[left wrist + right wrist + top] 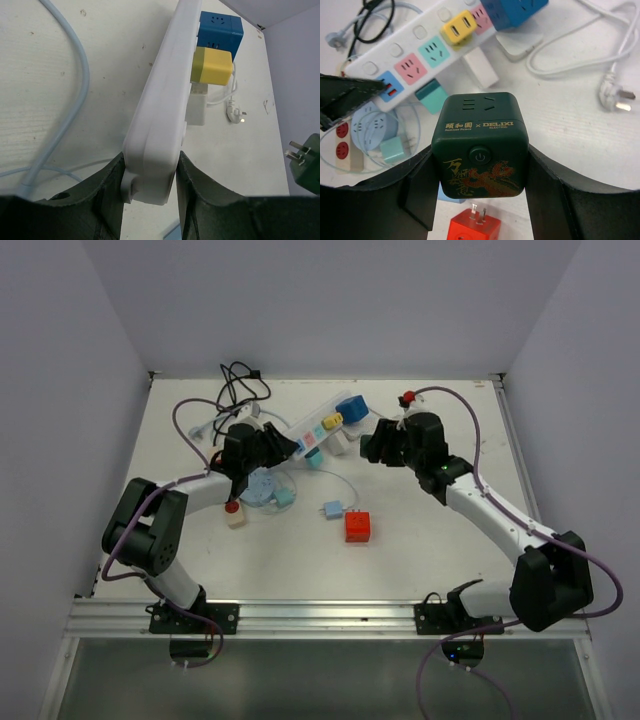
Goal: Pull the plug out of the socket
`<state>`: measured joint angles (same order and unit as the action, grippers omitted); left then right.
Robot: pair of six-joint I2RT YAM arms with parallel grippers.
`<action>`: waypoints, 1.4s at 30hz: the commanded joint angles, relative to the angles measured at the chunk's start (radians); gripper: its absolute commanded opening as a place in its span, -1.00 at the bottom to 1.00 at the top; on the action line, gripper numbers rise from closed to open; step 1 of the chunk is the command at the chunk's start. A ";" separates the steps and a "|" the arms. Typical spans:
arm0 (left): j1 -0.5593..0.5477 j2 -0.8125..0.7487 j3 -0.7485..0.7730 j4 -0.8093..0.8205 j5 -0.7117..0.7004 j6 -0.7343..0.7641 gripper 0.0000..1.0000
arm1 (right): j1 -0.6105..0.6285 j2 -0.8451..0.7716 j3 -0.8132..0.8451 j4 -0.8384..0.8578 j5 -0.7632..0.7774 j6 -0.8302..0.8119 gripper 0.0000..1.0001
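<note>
A white power strip (318, 430) with coloured sockets lies slantwise at the back of the table. My left gripper (150, 185) is shut on its near end (160, 115), one finger on the socket face, the other on the back. My right gripper (480, 185) is shut on a dark green cube plug (480, 145) with gold lettering and a dragon, held off the strip (420, 55). In the left wrist view the green plug's bare prongs (295, 149) show at the right edge, apart from the strip. A yellow plug (212, 65) and a blue cube (220, 30) sit in the strip's far sockets.
A red cube plug (358, 527) lies mid-table, a small blue plug (332, 510) beside it. A round light-blue socket reel (263, 487) and a teal plug (431, 95) lie near the strip. Black cable (238, 380) coils at the back; a white cord with plug (615, 95) lies to the right.
</note>
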<state>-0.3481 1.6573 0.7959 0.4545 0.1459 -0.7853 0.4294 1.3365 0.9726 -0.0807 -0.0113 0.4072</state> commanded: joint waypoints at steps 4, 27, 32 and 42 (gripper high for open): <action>0.003 0.002 0.043 -0.109 -0.006 0.029 -1.00 | -0.023 -0.048 -0.139 -0.031 0.016 0.126 -0.72; 0.047 -0.008 0.043 -0.113 0.182 -0.109 -1.00 | -0.176 -0.184 -0.316 0.074 -0.234 0.395 0.74; 0.075 -0.014 0.005 -0.085 0.262 -0.190 -1.00 | -0.215 -0.071 -0.325 0.297 -0.328 0.482 0.47; 0.132 -0.016 -0.027 -0.046 0.357 -0.285 -1.00 | -0.228 0.272 -0.308 0.713 -0.403 0.723 0.35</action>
<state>-0.2348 1.6573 0.7742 0.3878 0.4553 -1.0187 0.2043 1.5593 0.6319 0.4614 -0.3798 1.0477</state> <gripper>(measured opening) 0.411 0.686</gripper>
